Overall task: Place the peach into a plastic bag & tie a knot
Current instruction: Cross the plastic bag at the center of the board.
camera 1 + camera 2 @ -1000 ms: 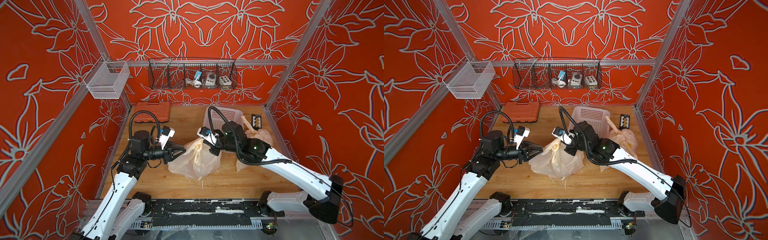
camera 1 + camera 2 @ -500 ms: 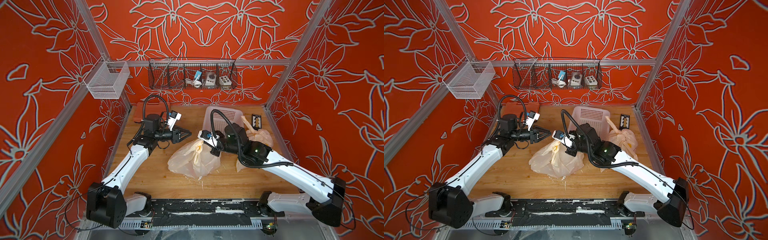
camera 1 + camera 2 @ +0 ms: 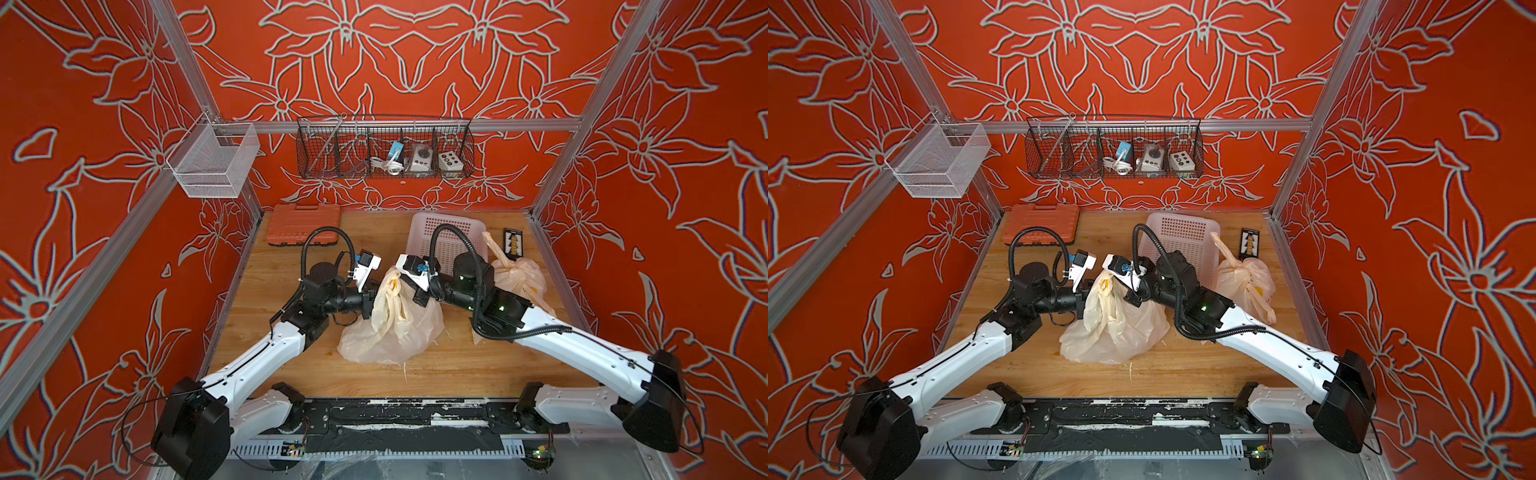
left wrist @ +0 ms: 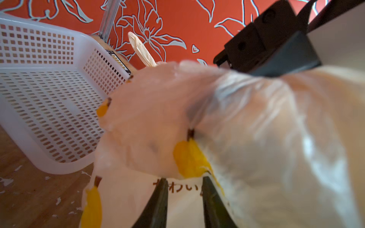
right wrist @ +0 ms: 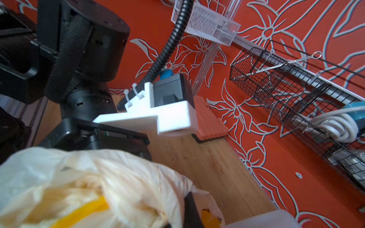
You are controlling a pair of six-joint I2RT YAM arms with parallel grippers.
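- Film of the plastic bag [image 3: 395, 328] is milky and hides its contents; I cannot make out the peach, and the yellow patches look like print.
- Buried in the bag's bunched neck, the right gripper [image 3: 411, 291] barely shows; it is clamped tight on that neck and holds it up.
- On the bag's opposite side the left gripper [image 4: 185, 178] presses in; its fingers [image 4: 162, 197] stand slightly apart with their tips under a fold of film, so I cannot tell whether they pinch it.
- The bag's belly rests mid-tabletop [image 3: 457, 370], between both arms.
- Behind the right arm a second knotted bag [image 3: 517, 276] is partly covered, beside the white basket [image 3: 449, 237].
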